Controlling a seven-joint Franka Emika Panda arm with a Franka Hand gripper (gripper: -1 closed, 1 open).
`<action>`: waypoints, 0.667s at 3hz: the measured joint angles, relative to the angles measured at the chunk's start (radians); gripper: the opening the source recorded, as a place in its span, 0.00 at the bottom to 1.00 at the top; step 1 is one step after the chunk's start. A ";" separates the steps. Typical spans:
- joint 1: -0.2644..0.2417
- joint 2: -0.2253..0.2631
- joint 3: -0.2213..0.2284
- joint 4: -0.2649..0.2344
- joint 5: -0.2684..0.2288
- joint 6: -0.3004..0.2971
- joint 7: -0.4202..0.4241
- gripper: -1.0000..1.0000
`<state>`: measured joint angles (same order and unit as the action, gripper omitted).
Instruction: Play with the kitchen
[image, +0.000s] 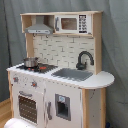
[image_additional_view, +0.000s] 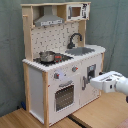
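The kitchen (image: 70, 50) is a tall white and light-wood toy with a grey hood (image: 39, 29), a microwave cabinet (image: 72, 23), a black faucet (image: 84, 59) and a grey sink (image: 72, 74). A small pot (image: 30, 62) sits on the stove above the oven door (image: 27, 107). In the second exterior view the kitchen (image_additional_view: 37, 80) shows the pot (image_additional_view: 46, 56), the faucet (image_additional_view: 75, 39) and the oven door (image_additional_view: 64, 96). My gripper (image_additional_view: 89, 81) reaches in from the second exterior view's right, just in front of the lower cabinet door (image_additional_view: 92, 75). Part of my white arm (image: 20, 124) shows at the first exterior view's bottom left.
A grey curtain (image_additional_view: 115, 30) hangs behind the kitchen in both exterior views. The kitchen stands on a light wooden surface (image_additional_view: 100, 112), with a seam between boards in front of it.
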<state>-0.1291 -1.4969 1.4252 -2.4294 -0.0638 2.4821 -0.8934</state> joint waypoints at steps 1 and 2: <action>-0.003 0.002 -0.070 0.003 0.000 0.000 -0.075 1.00; -0.003 0.002 -0.137 0.006 0.000 0.000 -0.158 1.00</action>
<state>-0.1321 -1.4946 1.2877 -2.4236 -0.0640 2.4821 -1.0510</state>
